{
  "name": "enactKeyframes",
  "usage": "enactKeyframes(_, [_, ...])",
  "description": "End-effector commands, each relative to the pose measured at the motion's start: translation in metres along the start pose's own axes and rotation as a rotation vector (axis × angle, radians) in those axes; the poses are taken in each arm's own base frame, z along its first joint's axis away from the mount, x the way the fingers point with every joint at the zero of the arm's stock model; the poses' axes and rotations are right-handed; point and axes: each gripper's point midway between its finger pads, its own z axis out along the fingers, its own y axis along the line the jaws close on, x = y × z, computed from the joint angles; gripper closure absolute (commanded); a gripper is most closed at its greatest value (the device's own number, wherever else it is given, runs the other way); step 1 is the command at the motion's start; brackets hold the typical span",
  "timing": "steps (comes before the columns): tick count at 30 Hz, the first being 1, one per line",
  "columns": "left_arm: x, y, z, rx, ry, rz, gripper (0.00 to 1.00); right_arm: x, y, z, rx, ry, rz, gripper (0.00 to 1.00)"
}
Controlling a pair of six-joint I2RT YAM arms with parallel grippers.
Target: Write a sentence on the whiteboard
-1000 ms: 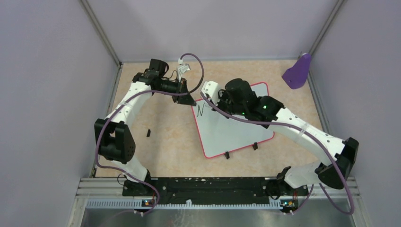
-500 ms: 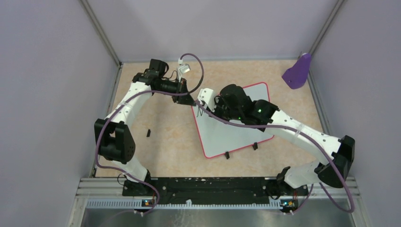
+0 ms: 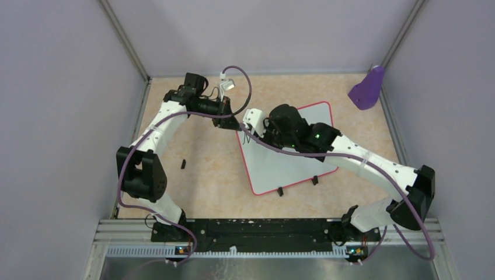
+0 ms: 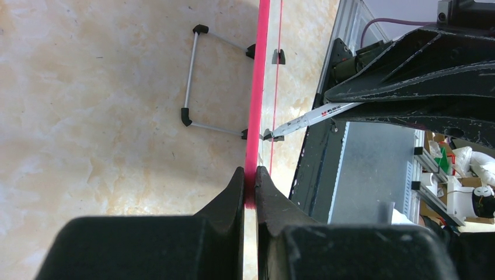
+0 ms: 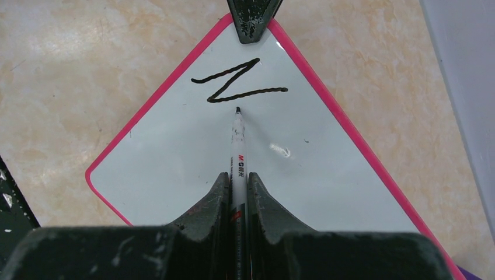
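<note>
Whiteboard (image 3: 280,172) partly hidden overhead beneath right arm (image 3: 362,161).

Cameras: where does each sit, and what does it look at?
Top external: above, behind the arms, looking down on both arms and the whiteboard.
Left wrist: on that wrist, looking along the left gripper, shut on the whiteboard's rim.
Right wrist: on that wrist, looking along the right gripper, holding the marker near a written N.
Shared: both wrist views show the marker.
</note>
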Motion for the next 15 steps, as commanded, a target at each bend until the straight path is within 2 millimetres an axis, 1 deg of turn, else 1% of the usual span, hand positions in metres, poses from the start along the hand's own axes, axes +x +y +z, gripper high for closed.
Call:
enactKeyframes(1, [-0.001,-0.01,-0.001,0.014,-0.001,0.02,1.0,-0.002,-0.005,0.002,0.038,-0.008,0.004,1.0])
enactKeyframes(10, [0.0,-0.01,-0.001,0.011,0.001,0.018,1.0,0.009,-0.021,-0.01,0.085,0.014,0.024,1.0])
enactKeyframes(15, [0.0,-0.009,0.0,0.01,0.002,0.014,1.0,0.01,-0.026,-0.016,0.097,0.014,0.028,1.0])
